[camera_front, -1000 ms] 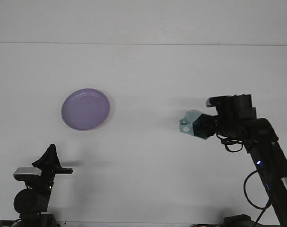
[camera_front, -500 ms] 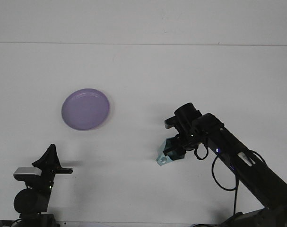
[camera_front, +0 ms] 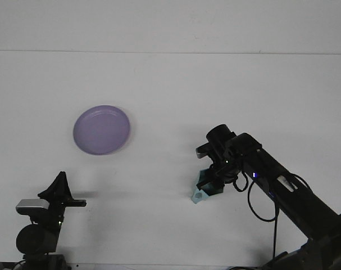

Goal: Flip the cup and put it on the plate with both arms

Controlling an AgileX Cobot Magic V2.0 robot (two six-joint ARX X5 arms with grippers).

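A teal cup (camera_front: 203, 188) sits low at the table surface right of centre, its handle end pointing down-left. My right gripper (camera_front: 210, 183) reaches down from the right and is shut on the cup, partly hiding it. The purple plate (camera_front: 101, 129) lies flat at the left centre, well apart from the cup. My left gripper (camera_front: 62, 194) rests near the bottom left corner, far from both objects; its fingers are edge-on to the camera.
The white table (camera_front: 170, 84) spreads across the whole view, with its far edge along the top. The right arm's body and cables (camera_front: 282, 194) slant up from the lower right corner.
The right gripper carried the cup from mid-air at the right down and leftward to the table. In the last half second it sank slightly lower. The left arm and plate stayed still.
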